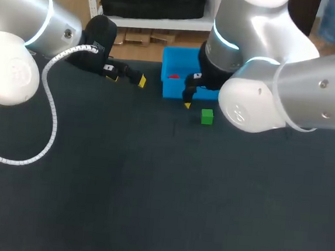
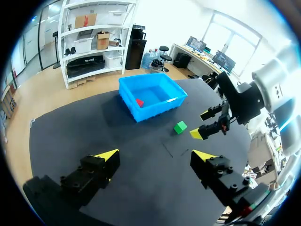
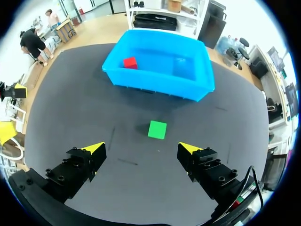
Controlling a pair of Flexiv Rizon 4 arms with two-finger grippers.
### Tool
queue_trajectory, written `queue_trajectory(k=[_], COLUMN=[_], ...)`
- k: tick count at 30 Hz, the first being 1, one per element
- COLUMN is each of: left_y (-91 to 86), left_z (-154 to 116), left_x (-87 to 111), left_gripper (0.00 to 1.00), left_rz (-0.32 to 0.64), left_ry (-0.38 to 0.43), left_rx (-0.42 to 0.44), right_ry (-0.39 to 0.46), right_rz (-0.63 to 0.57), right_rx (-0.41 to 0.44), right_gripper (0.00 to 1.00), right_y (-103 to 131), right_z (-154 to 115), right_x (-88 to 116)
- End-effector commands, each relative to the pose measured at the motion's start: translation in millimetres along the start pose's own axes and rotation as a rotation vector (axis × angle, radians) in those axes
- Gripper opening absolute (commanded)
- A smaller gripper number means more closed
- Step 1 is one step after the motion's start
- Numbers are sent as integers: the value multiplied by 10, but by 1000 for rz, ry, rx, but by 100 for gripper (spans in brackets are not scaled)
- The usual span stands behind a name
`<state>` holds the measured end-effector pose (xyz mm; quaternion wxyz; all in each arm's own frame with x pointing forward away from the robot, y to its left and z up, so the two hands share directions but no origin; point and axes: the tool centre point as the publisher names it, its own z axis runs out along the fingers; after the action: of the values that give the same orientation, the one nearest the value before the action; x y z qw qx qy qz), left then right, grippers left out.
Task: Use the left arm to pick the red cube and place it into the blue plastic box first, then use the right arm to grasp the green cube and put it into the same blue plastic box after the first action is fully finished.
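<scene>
The red cube point(image 1: 173, 76) point(image 2: 139, 101) point(image 3: 130, 62) lies inside the blue plastic box point(image 1: 169, 88) point(image 2: 155, 107) point(image 3: 155, 84) at the table's far middle. The green cube point(image 1: 207, 116) point(image 2: 180, 127) point(image 3: 157, 129) sits on the dark mat just in front of the box. My right gripper point(image 1: 187, 101) point(image 3: 141, 148) hangs open close to the green cube, which lies on the mat ahead of its spread fingers, untouched. My left gripper point(image 1: 127, 78) point(image 2: 155, 154) is open and empty, off to the left of the box.
The dark mat point(image 1: 150, 188) covers the table, with a wide bare stretch toward the front. A white coiled cable point(image 1: 50, 109) hangs from my left arm over the mat's left part.
</scene>
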<state>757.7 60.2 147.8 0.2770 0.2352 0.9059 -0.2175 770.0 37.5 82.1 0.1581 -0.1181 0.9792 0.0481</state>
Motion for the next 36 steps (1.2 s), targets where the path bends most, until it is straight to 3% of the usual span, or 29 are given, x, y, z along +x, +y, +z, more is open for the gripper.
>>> queue_trajectory(k=[1,36], left_y=[2,2], left_z=[-1,-1], left_x=[8,8], left_gripper=[100,100], left_rz=[0,0], left_ry=[-3,-3], left_rx=[1,1], right_ry=[21,66], right_rz=[3,125], right_rx=[13,54], right_gripper=[100,100], right_y=[47,-4], right_z=[88,461], right_x=[-57,-64])
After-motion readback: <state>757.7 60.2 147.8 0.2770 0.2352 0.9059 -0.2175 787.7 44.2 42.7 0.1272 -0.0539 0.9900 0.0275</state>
